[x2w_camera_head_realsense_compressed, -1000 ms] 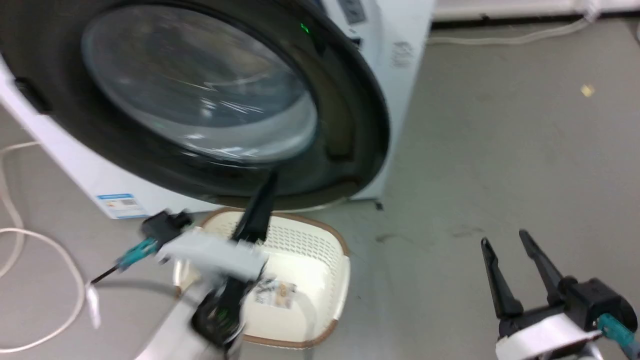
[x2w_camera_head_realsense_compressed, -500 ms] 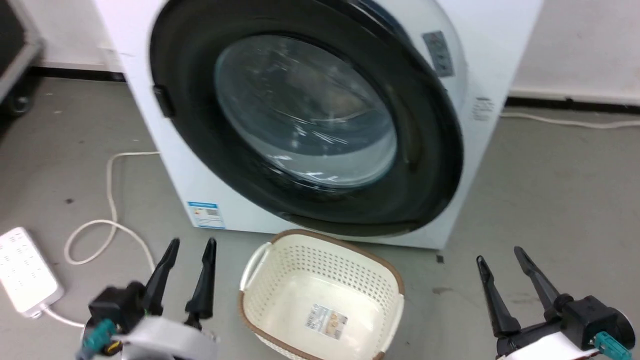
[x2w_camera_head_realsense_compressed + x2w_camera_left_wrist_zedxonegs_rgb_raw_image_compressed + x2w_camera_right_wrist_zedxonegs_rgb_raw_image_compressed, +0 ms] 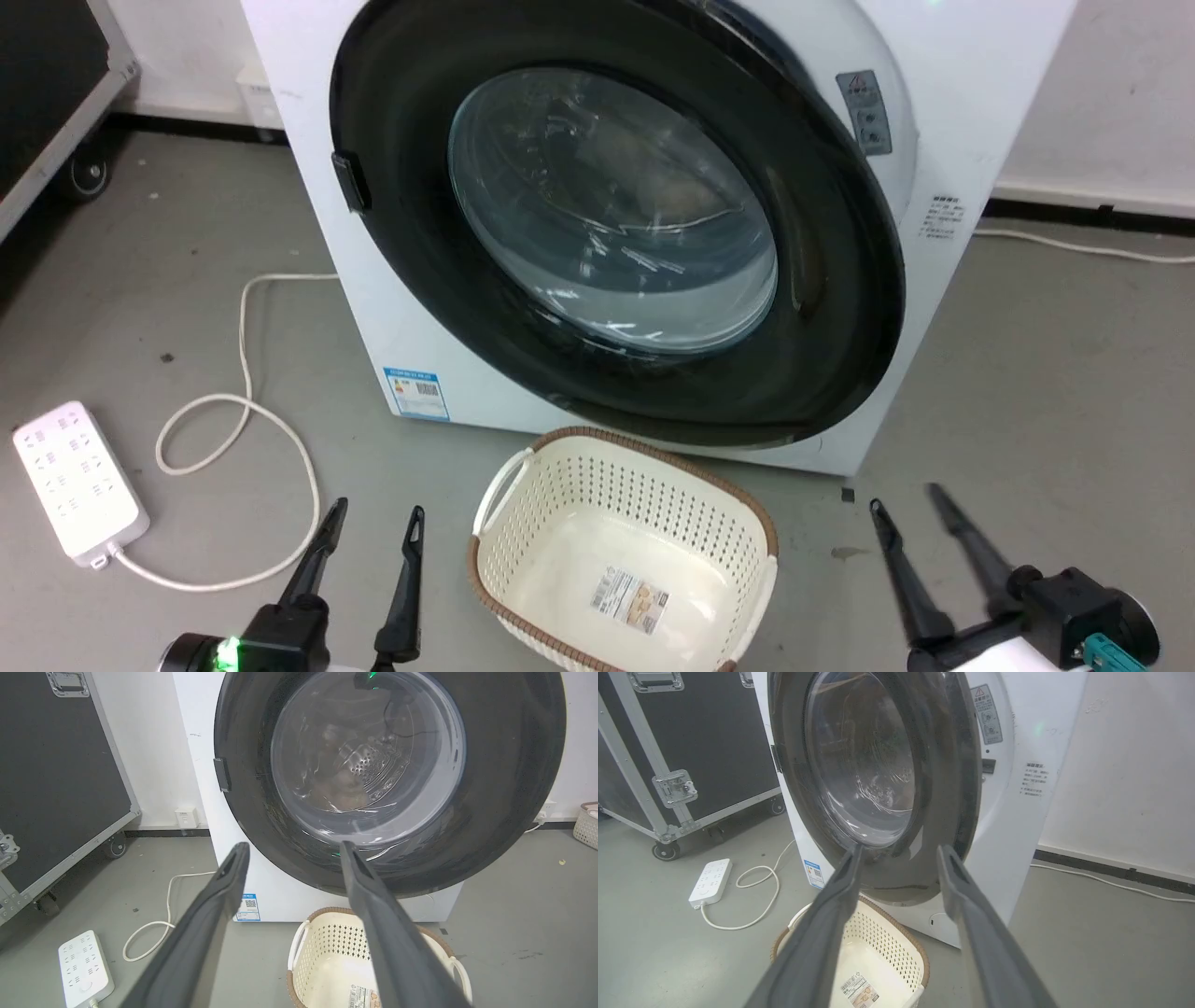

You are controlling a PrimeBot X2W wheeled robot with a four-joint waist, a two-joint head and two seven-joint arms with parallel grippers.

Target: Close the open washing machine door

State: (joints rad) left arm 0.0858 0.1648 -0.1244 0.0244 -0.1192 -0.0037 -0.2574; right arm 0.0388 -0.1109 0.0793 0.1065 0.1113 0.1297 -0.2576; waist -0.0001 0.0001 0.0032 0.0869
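The washing machine (image 3: 383, 317) is a big white box straight ahead. Its round door (image 3: 616, 205), black-rimmed with a bulging glass window, stands open, its right side swung out from the machine's front; steel drum holes show through the glass. My left gripper (image 3: 379, 509) is open and empty low at the left, well short of the door. My right gripper (image 3: 905, 497) is open and empty low at the right. The left wrist view looks past my left gripper (image 3: 293, 844) at the door (image 3: 369, 756). The right wrist view has my right gripper (image 3: 900, 847) before the door (image 3: 859, 756), seen aslant.
A cream perforated laundry basket (image 3: 607, 495) stands on the grey floor just below the door, between my grippers. A white power strip (image 3: 79, 481) and its looped cable (image 3: 243, 411) lie to the left. A black wheeled case (image 3: 56, 765) stands far left.
My left gripper has come away from the door's lower rim, back to the lower left, and now stands open. The head camera has moved, so the whole picture shifted. The right gripper moved too, but less far.
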